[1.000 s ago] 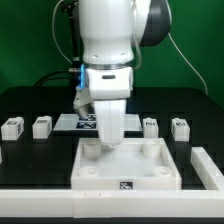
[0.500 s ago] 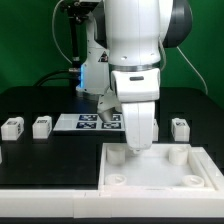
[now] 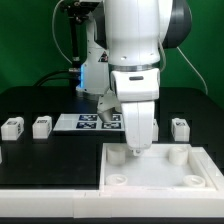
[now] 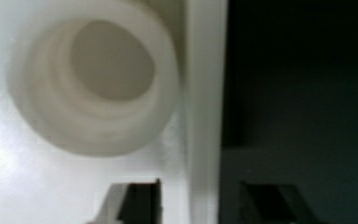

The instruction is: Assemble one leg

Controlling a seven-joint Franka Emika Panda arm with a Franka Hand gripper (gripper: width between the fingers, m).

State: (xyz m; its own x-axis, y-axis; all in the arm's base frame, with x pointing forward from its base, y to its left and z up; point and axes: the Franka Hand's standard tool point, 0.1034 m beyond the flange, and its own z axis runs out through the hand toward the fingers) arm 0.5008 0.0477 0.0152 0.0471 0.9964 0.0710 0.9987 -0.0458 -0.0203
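1. The panel [image 3: 158,170] is a square white tray of matte plastic with a raised rim wall and a round recess at each corner.
2. The round socket [image 4: 105,85] seen in the wrist view is a smooth circular hollow. It shows only its own pale floor.
3. The gripper [image 3: 135,152] points straight down onto the panel's far rim, near a corner socket.
4. Its dark fingers [image 4: 137,202] are set narrow and straddle the rim wall. The blurred wrist view does not show whether the pads press the wall.
5. Leg A [image 3: 180,126] is a small, stubby white peg with a black-and-white tag. It rests on the black table [image 3: 50,155] just beyond the panel's far rim.
6. Leg B [image 3: 41,126] and leg C [image 3: 12,127] lie well apart from the panel, beyond its far corner toward the exterior view's left.
7. The marker board [image 3: 85,121], thin and flat, lies beyond the panel's far rim, nearer to the panel than leg B.
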